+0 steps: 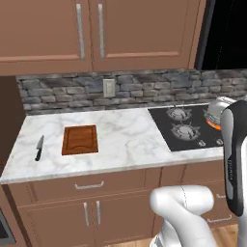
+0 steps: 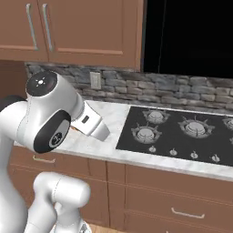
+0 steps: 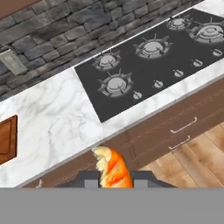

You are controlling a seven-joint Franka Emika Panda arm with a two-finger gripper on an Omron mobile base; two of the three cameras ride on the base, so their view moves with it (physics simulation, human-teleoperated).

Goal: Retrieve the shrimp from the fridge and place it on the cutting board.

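The left base view looks forward and down from behind the arm, facing the marble table (image 1: 120,140), with the cutting board (image 1: 80,140) left of centre and the cooktop (image 1: 185,128) at right. The right base view faces the same table (image 2: 111,123) from the other side, the cooktop (image 2: 182,132) at right (its burners larger here). The hand view, rolled, looks down from in front of the table (image 3: 57,122), sharing the cooktop (image 3: 148,61) and the cutting board's edge (image 3: 8,139).
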